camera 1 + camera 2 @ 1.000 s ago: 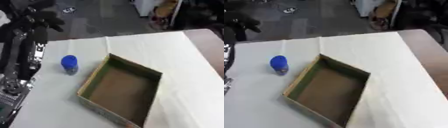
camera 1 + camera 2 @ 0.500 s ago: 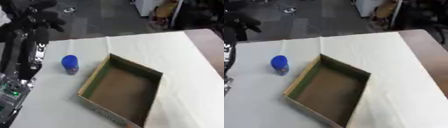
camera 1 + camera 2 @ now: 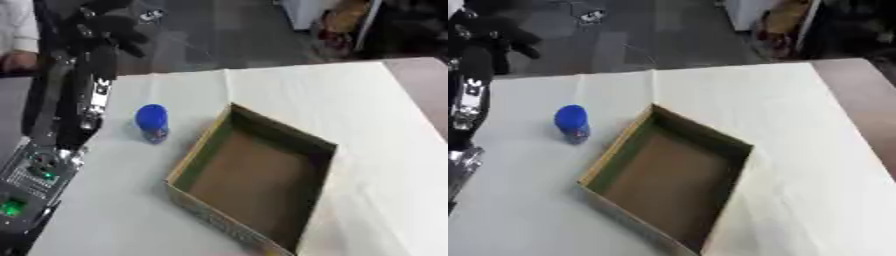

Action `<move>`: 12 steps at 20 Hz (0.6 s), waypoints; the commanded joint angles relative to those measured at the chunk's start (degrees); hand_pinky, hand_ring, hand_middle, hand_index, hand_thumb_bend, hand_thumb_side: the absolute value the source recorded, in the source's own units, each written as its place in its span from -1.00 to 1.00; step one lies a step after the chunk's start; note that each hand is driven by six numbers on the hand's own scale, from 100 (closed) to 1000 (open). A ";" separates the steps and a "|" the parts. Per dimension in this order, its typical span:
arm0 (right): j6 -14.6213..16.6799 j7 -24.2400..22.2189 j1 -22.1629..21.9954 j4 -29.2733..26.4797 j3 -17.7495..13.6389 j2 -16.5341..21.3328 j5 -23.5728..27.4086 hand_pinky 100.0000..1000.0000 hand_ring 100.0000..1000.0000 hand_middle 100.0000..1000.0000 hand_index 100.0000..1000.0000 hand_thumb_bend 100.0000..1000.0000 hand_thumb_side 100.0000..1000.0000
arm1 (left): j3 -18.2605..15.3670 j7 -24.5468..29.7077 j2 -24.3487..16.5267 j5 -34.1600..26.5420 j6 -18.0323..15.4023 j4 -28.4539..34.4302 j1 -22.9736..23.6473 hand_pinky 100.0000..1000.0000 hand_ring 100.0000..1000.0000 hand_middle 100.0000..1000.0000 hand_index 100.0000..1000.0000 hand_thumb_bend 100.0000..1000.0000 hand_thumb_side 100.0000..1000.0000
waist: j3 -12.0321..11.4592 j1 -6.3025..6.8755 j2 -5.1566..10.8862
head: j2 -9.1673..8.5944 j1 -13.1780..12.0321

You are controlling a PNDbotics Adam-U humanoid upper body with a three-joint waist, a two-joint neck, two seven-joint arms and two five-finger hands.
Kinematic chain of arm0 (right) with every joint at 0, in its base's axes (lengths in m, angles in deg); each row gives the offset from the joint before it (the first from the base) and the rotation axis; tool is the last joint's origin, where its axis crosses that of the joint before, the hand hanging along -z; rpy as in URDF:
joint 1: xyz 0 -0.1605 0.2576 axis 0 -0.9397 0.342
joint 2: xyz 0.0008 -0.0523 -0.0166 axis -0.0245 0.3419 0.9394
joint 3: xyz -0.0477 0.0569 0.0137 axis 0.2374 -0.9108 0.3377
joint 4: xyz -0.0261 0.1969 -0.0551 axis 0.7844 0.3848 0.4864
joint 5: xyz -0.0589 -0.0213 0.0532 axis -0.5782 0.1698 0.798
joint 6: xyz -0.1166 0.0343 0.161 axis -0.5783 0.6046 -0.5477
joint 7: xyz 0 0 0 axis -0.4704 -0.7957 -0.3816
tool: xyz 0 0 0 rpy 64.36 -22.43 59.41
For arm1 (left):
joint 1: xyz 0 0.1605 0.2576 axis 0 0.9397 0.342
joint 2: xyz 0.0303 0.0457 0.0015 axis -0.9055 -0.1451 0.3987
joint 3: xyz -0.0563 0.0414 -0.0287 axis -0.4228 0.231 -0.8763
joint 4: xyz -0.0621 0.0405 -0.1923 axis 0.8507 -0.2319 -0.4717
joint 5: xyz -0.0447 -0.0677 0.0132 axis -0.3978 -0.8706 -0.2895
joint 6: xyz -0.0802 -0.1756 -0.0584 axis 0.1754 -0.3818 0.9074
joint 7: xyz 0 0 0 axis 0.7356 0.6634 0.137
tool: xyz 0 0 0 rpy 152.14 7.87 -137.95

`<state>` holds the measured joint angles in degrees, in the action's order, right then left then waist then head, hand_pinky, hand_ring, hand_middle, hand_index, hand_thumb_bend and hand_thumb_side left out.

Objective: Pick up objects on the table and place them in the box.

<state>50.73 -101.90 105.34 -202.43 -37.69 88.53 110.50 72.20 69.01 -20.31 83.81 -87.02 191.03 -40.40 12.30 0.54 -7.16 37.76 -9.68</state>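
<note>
The table [image 3: 289, 95], covered with a white cloth showing fold creases, is filling most of both views and is lying slightly askew, with dark floor showing beyond its far edge. The open brown cardboard box [image 3: 254, 180], rectangular with greenish inner walls and a bare brown floor, is sitting near the middle of the table, turned so that one corner is pointing toward the far edge; nothing is lying inside it. The robot's left arm [image 3: 83, 100], black with silver joints and white lettering on its forearm, is reaching in from the left side and extending up along the left edge of the table, with a silver housing carrying green lights showing at its lower end in the left eye view. The left hand [image 3: 109, 25], black, is hanging beyond the far left edge of the table, well apart from the box; its fingers are appearing spread apart and are holding nothing. The small container with a round blue cap and a darker lower body [image 3: 571, 122] is standing upright on the cloth, just beside the left wall of the box without touching it, between the box and the left arm. The right hand is not showing in either view.
</note>
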 commanded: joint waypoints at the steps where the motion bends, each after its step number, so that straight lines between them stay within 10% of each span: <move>1: 10.89 -7.25 -0.25 -0.87 -2.41 0.89 -3.63 -0.98 -0.37 -0.37 -0.56 -1.00 0.41 | -0.91 0.27 -0.85 -0.13 1.91 0.81 -0.23 -0.03 0.14 0.64 0.62 -1.00 0.53 | 0.17 -0.08 0.39 | 0.33 -0.79; 6: 10.89 -5.95 0.10 -0.87 -1.75 0.65 -9.60 -0.99 -0.34 -0.34 -0.56 -1.00 0.42 | -0.84 6.23 -5.04 2.23 7.38 0.81 0.15 -0.24 0.06 0.55 0.71 -1.00 0.51 | 0.53 0.09 0.32 | 0.84 -0.77; 12: 10.89 -4.62 0.27 -0.87 -1.40 0.36 -12.81 -0.98 -0.33 -0.33 -0.54 -1.00 0.43 | 0.11 11.33 -14.09 5.43 15.98 0.66 -0.35 -0.01 0.17 0.68 0.75 -0.88 0.40 | 1.24 0.42 0.33 | 1.46 -0.96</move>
<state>53.63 -99.01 104.87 -202.43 -38.91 88.01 98.33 72.56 79.61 -31.30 88.53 -72.73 190.99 -40.10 13.51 1.06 -7.42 39.15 -10.14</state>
